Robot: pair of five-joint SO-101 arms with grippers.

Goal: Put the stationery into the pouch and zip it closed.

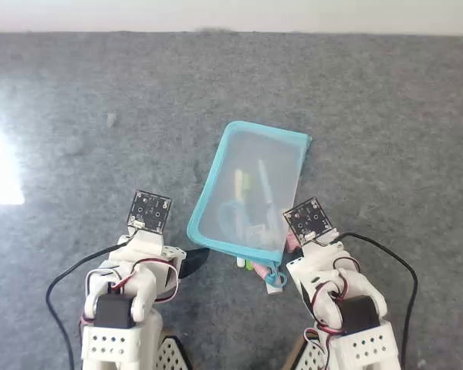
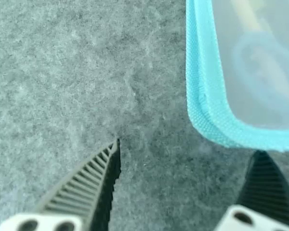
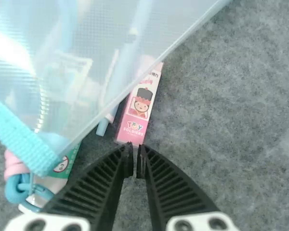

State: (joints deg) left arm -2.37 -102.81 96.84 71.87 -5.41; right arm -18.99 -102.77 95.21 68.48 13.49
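High view: turquoise-edged translucent pouch lies flat on the grey desk, tilted, between and just ahead of the two arms. Most of the stationery is inside. A few pieces stick out of the near end, beside the blue zipper pull. Left arm is at the pouch's near left corner, right arm at the near right corner.

Left wrist view: left end effector is spread wide and holds nothing. The pouch's rounded corner sits just ahead of the gap, not between the fingers.

Right wrist view: right end effector is pinched together on nothing, tips nearly touching. A pink box pokes out from under the pouch wall just beyond the tips, with a thin pen beside it. The pull ring lies off to one side. How far the zipper has run is hard to judge here; probably not at all.

Risks:
- Nothing clamps the pouch. A push on the pink box would likely slide the whole pouch across the felt instead of seating the box.
- With pieces across the mouth, the slider would jam on them.
- The left fingers may close short of the corner and catch only the desk.
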